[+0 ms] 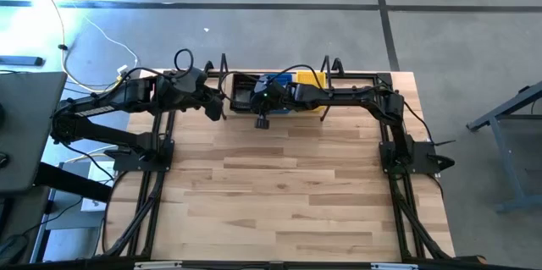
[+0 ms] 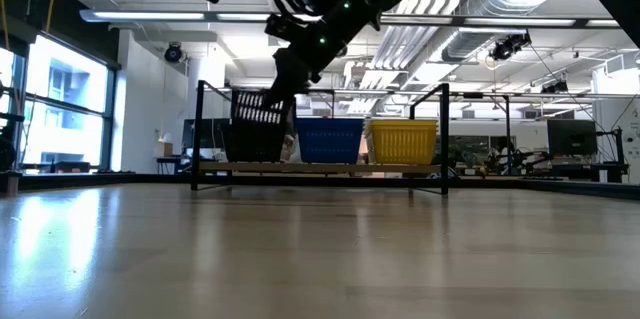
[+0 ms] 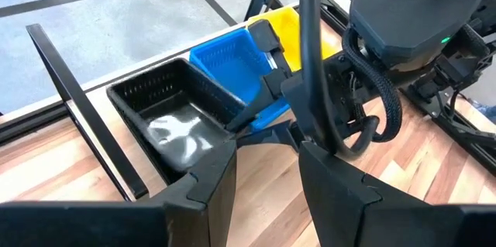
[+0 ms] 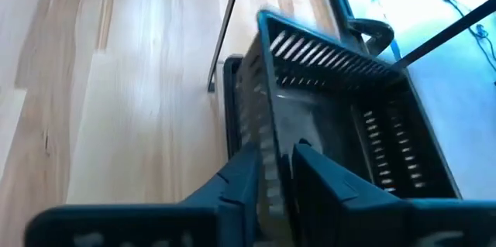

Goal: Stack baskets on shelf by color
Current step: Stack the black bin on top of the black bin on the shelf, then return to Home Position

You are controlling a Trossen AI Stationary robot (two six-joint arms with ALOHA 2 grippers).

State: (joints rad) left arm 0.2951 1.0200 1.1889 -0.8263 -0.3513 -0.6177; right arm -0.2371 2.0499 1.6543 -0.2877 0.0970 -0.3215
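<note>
The shelf [image 2: 320, 168] stands at the table's far edge. It carries black baskets [image 2: 250, 145] at its left end, blue baskets [image 2: 330, 140] in the middle and yellow baskets [image 2: 405, 141] on the right. My right gripper [image 2: 284, 71] reaches over the shelf's left end and is shut on one more black basket [image 2: 258, 107], which is tilted above the black ones. The right wrist view shows this basket [image 4: 341, 115] from above. My left gripper [image 3: 267, 181] is open and hovers just left of the shelf [image 1: 213, 107], touching nothing. My right gripper pinches the black basket's perforated side wall [image 4: 271, 162] at its rim. One finger [image 4: 314, 173] is inside the basket and one finger [image 4: 236, 181] outside. The fingers come slanting down from above. The basket is tilted, its gripped end raised and its lower end at the black baskets beneath.
Upright black rod brackets [image 2: 200, 134] [image 2: 444, 137] close the shelf's two ends. The right arm [image 1: 356, 94] lies along the far edge in front of the blue and yellow baskets. The wide wooden tabletop [image 1: 279, 185] stretches toward the near edge.
</note>
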